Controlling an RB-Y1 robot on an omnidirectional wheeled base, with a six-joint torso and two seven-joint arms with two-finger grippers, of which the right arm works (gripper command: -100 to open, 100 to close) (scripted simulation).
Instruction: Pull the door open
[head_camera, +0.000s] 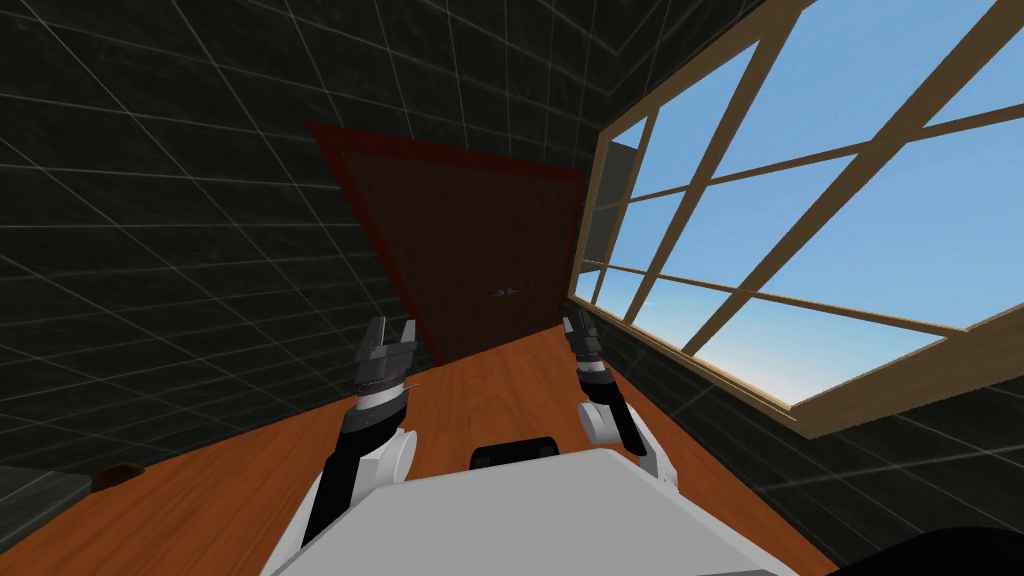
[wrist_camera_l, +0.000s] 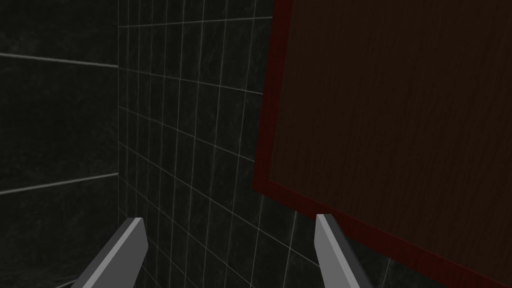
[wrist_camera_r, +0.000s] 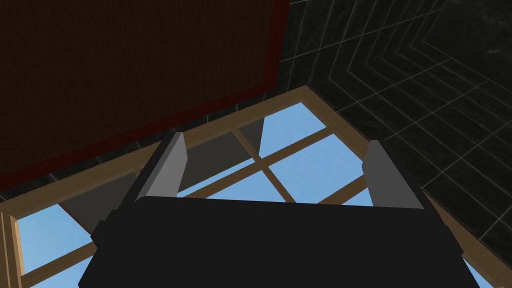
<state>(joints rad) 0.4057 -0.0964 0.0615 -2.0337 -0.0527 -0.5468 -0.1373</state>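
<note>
We had nothing done yet: red-framed dark brown wooden door (head_camera: 480, 250) looked shut at the far edge of the orange wooden floor (head_camera: 300, 470). Our left hand (head_camera: 391, 335) and right hand (head_camera: 576, 325) were released, well short of it.

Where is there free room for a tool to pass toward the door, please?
The bare wood floor between the left tool and right tool runs clear to the door. Left of the left tool, open floor reaches the tiled wall. It is tight on the right, where the right tool sits beside the window frame.
</note>
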